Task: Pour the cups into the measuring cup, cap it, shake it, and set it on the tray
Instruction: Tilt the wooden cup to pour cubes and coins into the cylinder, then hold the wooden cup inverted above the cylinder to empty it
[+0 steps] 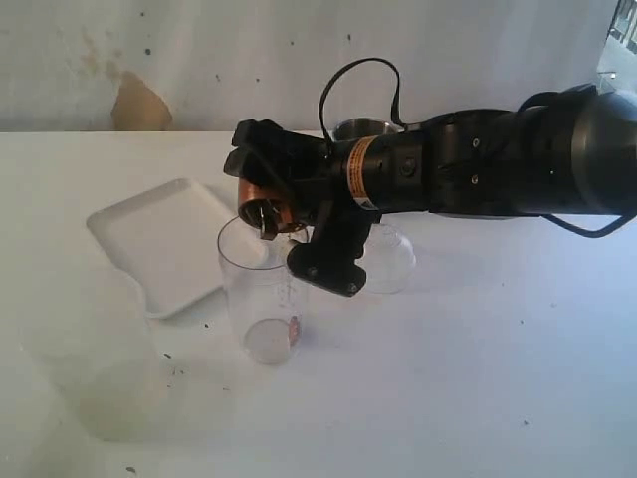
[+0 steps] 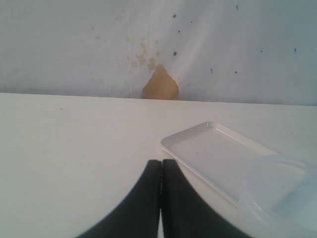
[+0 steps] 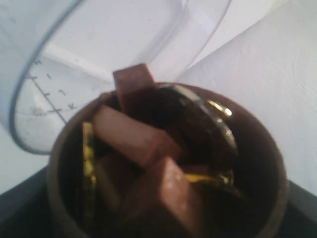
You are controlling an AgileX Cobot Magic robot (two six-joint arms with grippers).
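My right gripper [image 1: 279, 199] is shut on the shiny copper-coloured cup [image 1: 261, 206], holding it tipped on its side with its mouth over the rim of the clear measuring cup [image 1: 261, 294]. In the right wrist view the copper-coloured cup [image 3: 267, 163] holds brown blocks [image 3: 133, 136] and gold-edged pieces, with the measuring cup [image 3: 59, 74] and its printed scale just beyond. Something small and reddish lies at the measuring cup's bottom. The steel tumbler [image 1: 363, 127] stands behind the right arm, mostly hidden. The white tray [image 1: 164, 239] lies left of the measuring cup. My left gripper [image 2: 161, 163] is shut on nothing, near the tray [image 2: 208, 148].
A clear dome-shaped cap [image 1: 390, 261] sits right of the measuring cup, under the arm. A cloudy translucent plastic cup [image 1: 100, 358] stands at the front left, also the cloudy cup [image 2: 282, 191] beside the tray. A wall runs along the table's far edge.
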